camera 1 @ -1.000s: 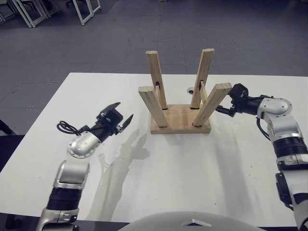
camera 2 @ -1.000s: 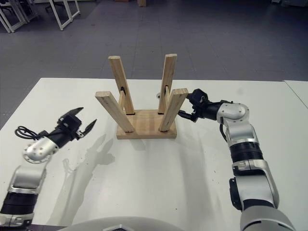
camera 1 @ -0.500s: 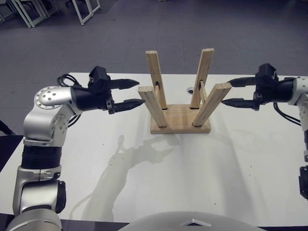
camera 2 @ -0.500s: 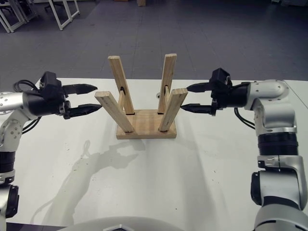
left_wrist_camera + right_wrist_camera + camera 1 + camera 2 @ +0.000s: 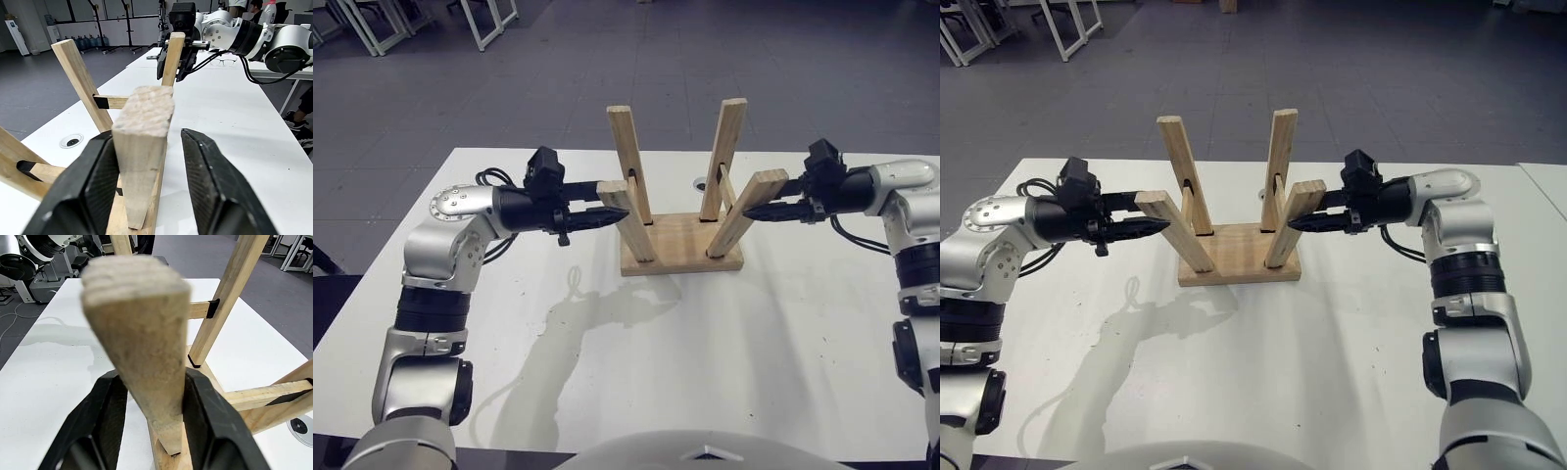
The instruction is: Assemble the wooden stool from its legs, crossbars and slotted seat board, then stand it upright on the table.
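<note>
So the stool (image 5: 680, 220) is sitting upside down on the white surface (image 5: 705, 372), seat board (image 5: 680, 247) flat and all four legs poking up and splaying outward. It's toward the far middle, with the far edge just behind the back legs and a round cable hole (image 5: 700, 182) right there too. A broad stretch of white runs from the board to the near edge, plus decent room out to both sides.

The left end effector (image 5: 612, 199) comes in level from the side and straddles the top of the near left leg (image 5: 628, 225). One finger (image 5: 95, 186) touches the wood and the other sits a bit off it, so it's apart, not clamping.

The right end effector (image 5: 766, 199) has the top of the near right leg (image 5: 736, 220) pinched, both fingers pressed on the wood.

Crossbars (image 5: 112, 101) are slotted between the legs.
</note>
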Controlling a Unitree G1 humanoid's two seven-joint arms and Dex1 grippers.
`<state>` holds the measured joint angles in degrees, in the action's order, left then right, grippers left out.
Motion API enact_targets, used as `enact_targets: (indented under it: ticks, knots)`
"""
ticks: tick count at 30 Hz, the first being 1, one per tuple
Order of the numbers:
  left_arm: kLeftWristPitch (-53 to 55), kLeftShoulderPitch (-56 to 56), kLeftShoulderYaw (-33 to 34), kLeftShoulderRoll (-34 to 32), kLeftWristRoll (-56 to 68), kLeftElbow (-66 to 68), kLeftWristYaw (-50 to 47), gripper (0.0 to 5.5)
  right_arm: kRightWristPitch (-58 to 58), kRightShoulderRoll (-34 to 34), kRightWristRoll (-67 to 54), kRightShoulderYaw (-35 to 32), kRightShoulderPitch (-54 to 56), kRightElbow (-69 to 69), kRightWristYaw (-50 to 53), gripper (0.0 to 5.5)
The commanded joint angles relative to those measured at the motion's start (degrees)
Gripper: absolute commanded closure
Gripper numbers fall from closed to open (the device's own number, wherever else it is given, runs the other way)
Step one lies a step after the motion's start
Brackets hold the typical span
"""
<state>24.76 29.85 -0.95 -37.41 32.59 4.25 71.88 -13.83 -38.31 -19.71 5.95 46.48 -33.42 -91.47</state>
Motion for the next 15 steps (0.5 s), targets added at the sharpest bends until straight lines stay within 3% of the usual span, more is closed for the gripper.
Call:
enact_targets:
  ticks: [1,4,8,11,15]
  knots:
    - [2.79,1.40,-1.03,-0.64,1.60,0.43,4.53,3.97,-1.59,-1.25,-4.05,4.47,1.97,-1.32,-1.01,4.18]
    - [7.54,1.67,0.49,-2.93,5.44,-2.44,7.79,4.26,-7.45,-6.91,-13.93,8.33,-0.15,7.65,-1.03,4.20]
    - [21.35,4.77,7.13,-7.18,18.88,-9.77,7.82,4.43,-23.41,-14.70,-30.65,6.12,2.26,19.13,-1.01,4.44]
    - [28.76,13.99,8.06,-4.59,18.91,4.52,2.03,4.43,-34.07,-9.29,-27.42,7.07,13.34,2.28,0.54,4.49]
    - [31.85,17.91,7.13,6.39,14.12,31.32,-6.42,4.44,-36.31,3.92,-16.94,9.30,18.23,-23.42,9.08,4.50]
